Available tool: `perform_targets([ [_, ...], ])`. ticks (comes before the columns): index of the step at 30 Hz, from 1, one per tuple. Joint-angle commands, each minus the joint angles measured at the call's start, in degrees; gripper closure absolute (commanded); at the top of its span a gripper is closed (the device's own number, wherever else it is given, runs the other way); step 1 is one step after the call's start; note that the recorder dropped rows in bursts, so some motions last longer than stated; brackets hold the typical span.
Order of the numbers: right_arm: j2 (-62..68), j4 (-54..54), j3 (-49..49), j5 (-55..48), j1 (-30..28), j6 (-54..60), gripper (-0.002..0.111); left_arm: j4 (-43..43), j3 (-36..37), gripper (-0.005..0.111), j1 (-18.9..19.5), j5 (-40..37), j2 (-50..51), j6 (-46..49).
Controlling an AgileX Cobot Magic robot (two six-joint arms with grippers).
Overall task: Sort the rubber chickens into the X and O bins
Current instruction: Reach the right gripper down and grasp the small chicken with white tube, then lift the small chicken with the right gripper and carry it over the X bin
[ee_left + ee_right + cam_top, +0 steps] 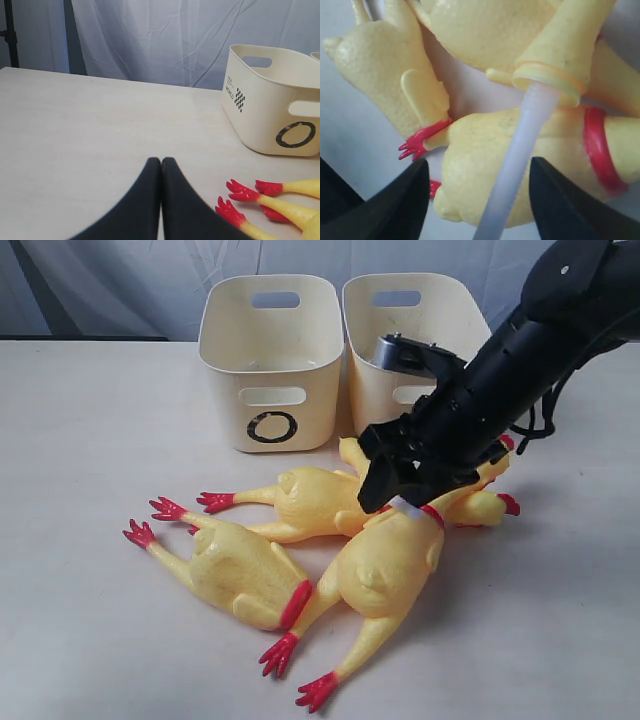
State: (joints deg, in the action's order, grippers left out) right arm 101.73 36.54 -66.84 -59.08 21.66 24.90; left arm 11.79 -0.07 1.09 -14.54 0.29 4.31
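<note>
Three yellow rubber chickens lie in a heap in front of the bins. A headless body (pixel 235 575) with a red neck band lies at the left. One chicken (pixel 385 565) is in front and another (pixel 310 498) behind it. My right gripper (pixel 405 490) (pixel 477 200) hangs open over the front chicken's neck. A whitish stem (pixel 520 155) from a yellow cone piece (pixel 562 40) runs between its jaws, untouched. The O bin (pixel 225 380) (pixel 260 110) stands behind. The matching bin (pixel 375 340) beside it has its mark hidden by the arm. My left gripper (pixel 161 161) is shut and empty over bare table.
Red chicken feet (pixel 245 192) lie just to the side of my left gripper. A chicken head with a red comb (pixel 492 506) pokes out under the right arm. A grey curtain hangs behind the table.
</note>
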Motion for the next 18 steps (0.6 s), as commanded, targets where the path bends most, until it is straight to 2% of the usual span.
perform_targets([
  [1,1.54,0.15,-0.38,-0.55,1.83,-1.43,0.053,-0.04,0.07,0.107,0.02,0.91,-0.29,-0.30],
  [3,2.08,-0.09,-0.38,-0.64,2.28,-1.72,0.057,-0.04,0.07,0.107,0.02,0.91,-0.29,-0.30],
  [8,2.15,-0.25,-0.38,-0.51,2.40,-2.02,0.090,-0.04,0.07,0.107,0.02,0.91,-0.29,-0.30],
  [12,2.15,-0.25,-0.38,-0.63,2.40,-2.02,0.107,-0.04,0.07,0.107,0.02,0.91,-0.29,-0.30],
  [18,2.15,1.36,-0.38,-3.58,2.40,-2.53,0.109,-0.04,0.07,0.107,0.02,0.91,-0.29,-0.30],
])
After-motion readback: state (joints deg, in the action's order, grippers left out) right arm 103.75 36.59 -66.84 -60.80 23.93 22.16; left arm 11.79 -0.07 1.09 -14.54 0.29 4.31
